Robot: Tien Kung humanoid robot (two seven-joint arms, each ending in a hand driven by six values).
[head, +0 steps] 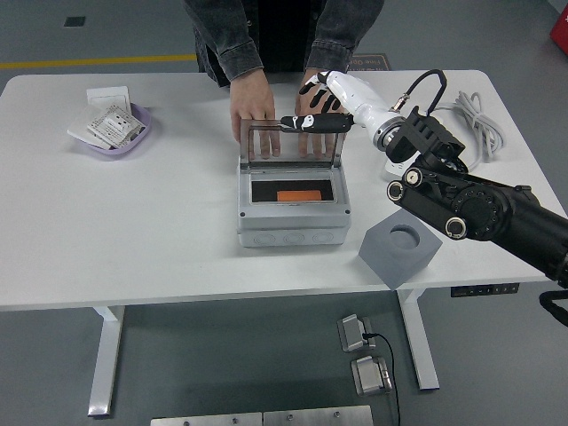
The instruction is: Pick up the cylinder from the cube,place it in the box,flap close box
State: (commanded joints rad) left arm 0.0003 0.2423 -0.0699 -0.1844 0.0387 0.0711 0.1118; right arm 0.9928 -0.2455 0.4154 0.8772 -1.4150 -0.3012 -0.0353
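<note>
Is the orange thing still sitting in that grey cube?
No, the orange cylinder lies inside the open box, and the grey cube shows only an empty round hole on top.
</note>
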